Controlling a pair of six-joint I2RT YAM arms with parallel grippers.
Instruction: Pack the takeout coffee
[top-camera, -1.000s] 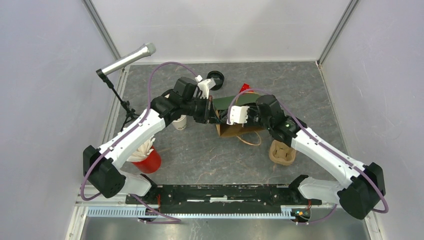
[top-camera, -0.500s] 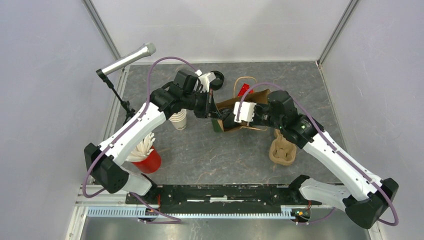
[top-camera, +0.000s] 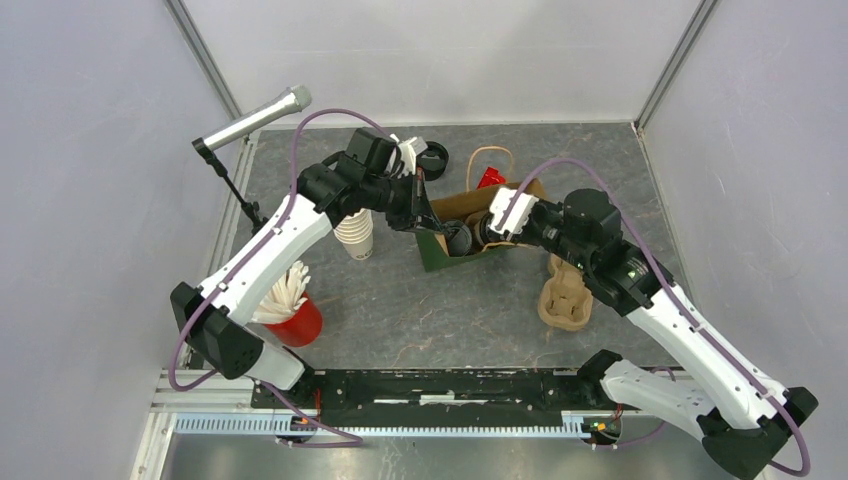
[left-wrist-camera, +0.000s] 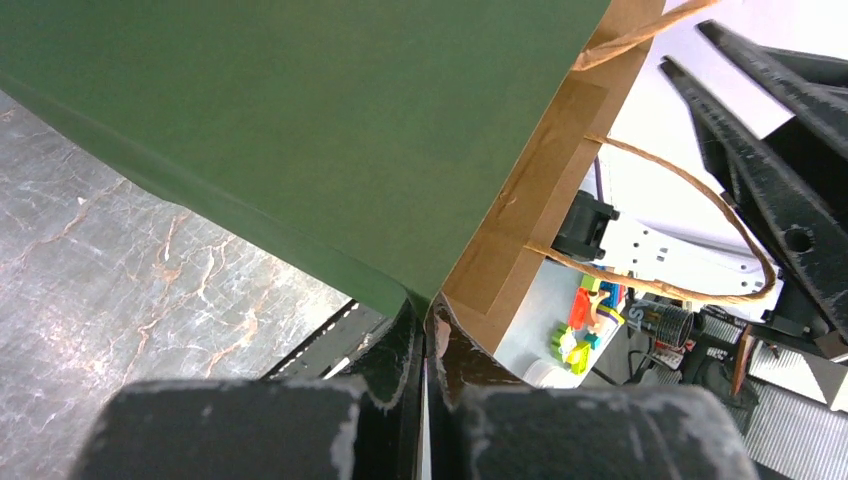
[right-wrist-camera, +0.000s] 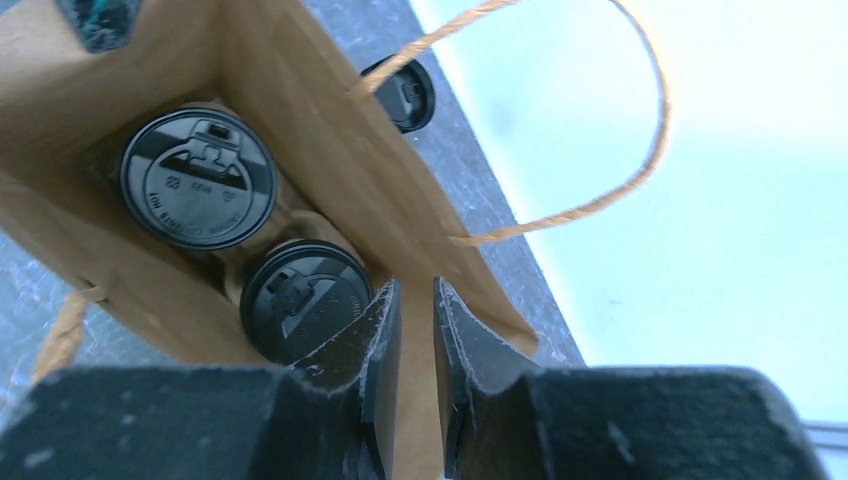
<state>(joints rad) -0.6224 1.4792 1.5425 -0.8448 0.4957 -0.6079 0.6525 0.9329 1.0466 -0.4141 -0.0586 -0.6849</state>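
Grey marbled counter (top-camera: 400, 310) between white walls, with a bag being held at one point.
The right fingers (right-wrist-camera: 375, 340) are over the green-and-brown paper bag (top-camera: 435, 252), nearly together. Two black-lidded takeout coffee cups (right-wrist-camera: 198, 178) are standing side by side inside it. The left fingers (left-wrist-camera: 395, 350), pressed together, are pinching one of its corners.

Bright, even light, soft shadows; wrist views blur up close, pale backgrounds blown out.
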